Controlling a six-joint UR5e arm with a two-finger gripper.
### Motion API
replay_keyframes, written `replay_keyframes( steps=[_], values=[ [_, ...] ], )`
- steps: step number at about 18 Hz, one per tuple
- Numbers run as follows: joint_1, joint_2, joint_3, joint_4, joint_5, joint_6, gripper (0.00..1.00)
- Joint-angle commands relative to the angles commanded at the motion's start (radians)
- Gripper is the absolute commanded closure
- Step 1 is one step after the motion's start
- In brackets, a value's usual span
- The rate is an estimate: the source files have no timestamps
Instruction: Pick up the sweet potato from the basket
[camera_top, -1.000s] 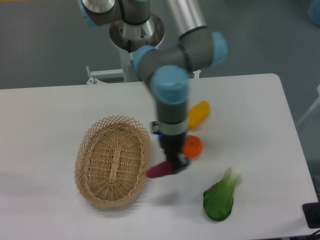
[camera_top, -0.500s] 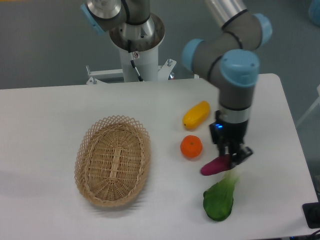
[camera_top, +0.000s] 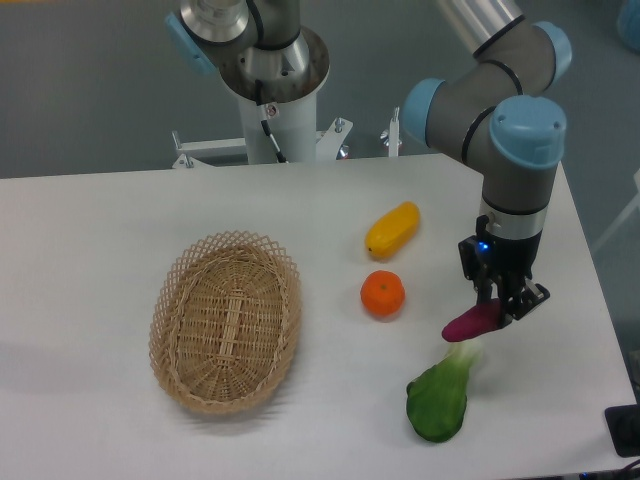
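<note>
Gripper (camera_top: 504, 303) points down at a slant at right of centre, its fingers clamped on the sweet potato (camera_top: 472, 322). The tuber sticks out toward lower left from between the fingers, tilted, one tapered end free. Whether it is clear of the tabletop or brushing it cannot be told from this angle.

Directly below the held end lies a bok choy (camera_top: 441, 396), pale stem uppermost, leaf toward the bottom edge; the tuber's tip sits just above the stem in the frame, contact uncertain.

Left of the gripper: a round orange (camera_top: 383, 294), and above that a yellow-orange oblong fruit (camera_top: 392, 229), both on the white table (camera_top: 90, 250) and apart from each other.

The wicker basket (camera_top: 227, 320) sits well apart in the lower left of centre, and no produce is visible inside it.

Judged step: the pick itself looks done, since the sweet potato is in the grasp and away from the basket. Next move likely calls for holding grip pressure steady and keeping height over the bok choy, since the tuber is held near one end and could pivot or slip.
</note>
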Motion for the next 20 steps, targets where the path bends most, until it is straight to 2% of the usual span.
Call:
replay_keyframes(
  steps=[5,14,20],
  values=[
    [-0.011,-0.006,0.005,0.002,0.029,-0.002,0.55],
    [-0.109,-0.086,0.113,-0.009,0.175,-0.008,0.55],
    [-0.114,-0.110,0.137,-0.011,0.179,-0.012,0.55]
  ],
)
